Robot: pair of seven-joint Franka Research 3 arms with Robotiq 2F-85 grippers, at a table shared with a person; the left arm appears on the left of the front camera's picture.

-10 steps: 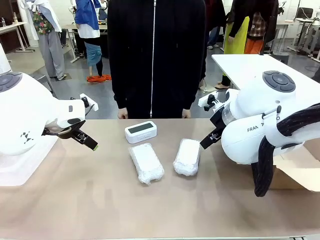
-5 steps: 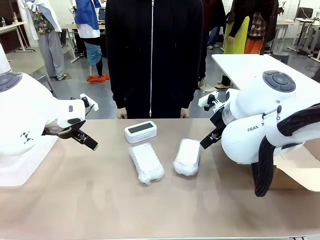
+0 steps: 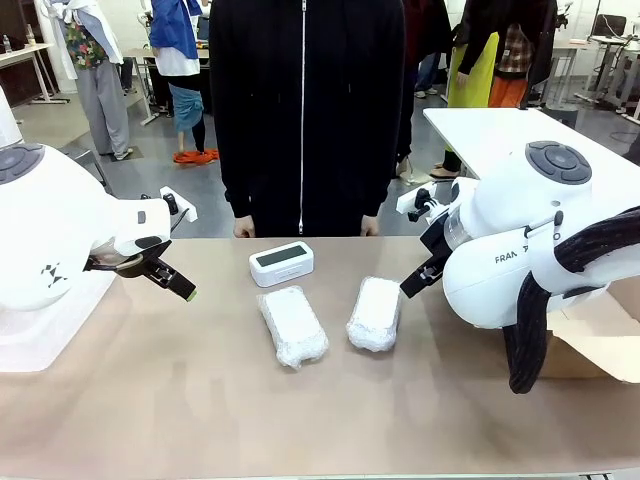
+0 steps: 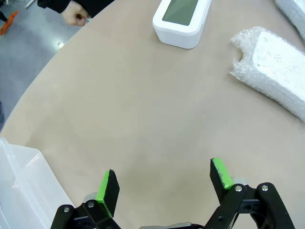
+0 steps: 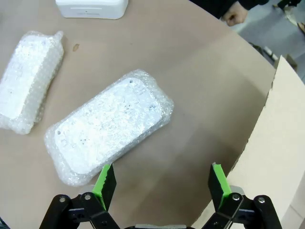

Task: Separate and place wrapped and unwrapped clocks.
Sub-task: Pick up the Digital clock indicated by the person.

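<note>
I am watching the left gripper (image 4: 163, 179) hanging with its jaws spread wide and nothing between them, green pads (image 4: 219, 172) facing each other over a bare stretch of the desk (image 3: 200, 400) toward its left side. Beyond its fingers, in the left wrist view, the bare clock (image 4: 182, 21) is sitting near the desk's far edge, screen up, and the left wrapped clock (image 4: 276, 67) is lying apart from it in crinkly film. A clear plastic bin (image 4: 19, 181) is showing at the desk's left edge.

I am seeing the right gripper (image 5: 161, 179) likewise gaping wide and holding nothing. It is hovering just beside the right wrapped clock (image 5: 107, 126), which is lying flat on the desk just beyond its left finger. A cardboard box (image 5: 281, 143) is standing at the desk's right edge, close to the other finger.

From the front, both wrapped clocks are resting side by side but apart at the desk's middle, nearer me than the bare clock. A person (image 3: 305, 110) in a black zipped jacket is standing at the far edge, directly behind the bare clock, hands (image 5: 233, 18) hanging at the desk's rim.
</note>
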